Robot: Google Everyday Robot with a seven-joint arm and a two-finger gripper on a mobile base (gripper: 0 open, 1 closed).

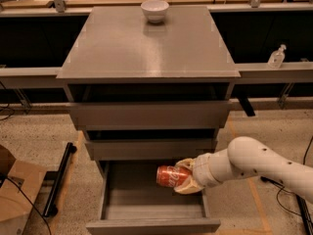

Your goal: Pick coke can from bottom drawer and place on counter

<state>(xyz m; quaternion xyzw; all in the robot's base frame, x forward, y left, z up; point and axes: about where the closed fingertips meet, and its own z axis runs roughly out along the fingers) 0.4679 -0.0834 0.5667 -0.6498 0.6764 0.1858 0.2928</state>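
Note:
The red coke can (171, 176) lies on its side in my gripper (185, 176), which is shut on it. The can hangs above the inside of the open bottom drawer (152, 225), near the drawer's back right, just below the middle drawer's front. My white arm reaches in from the right. The grey counter (146, 45) spreads above the three drawers.
A white bowl (155, 10) stands at the back of the counter. The two upper drawers (149, 115) are pulled out a little and overhang the bottom one. A clear bottle (276, 57) stands on the rail at right. A cardboard box (14, 195) and a black bar (57, 179) lie on the floor at left.

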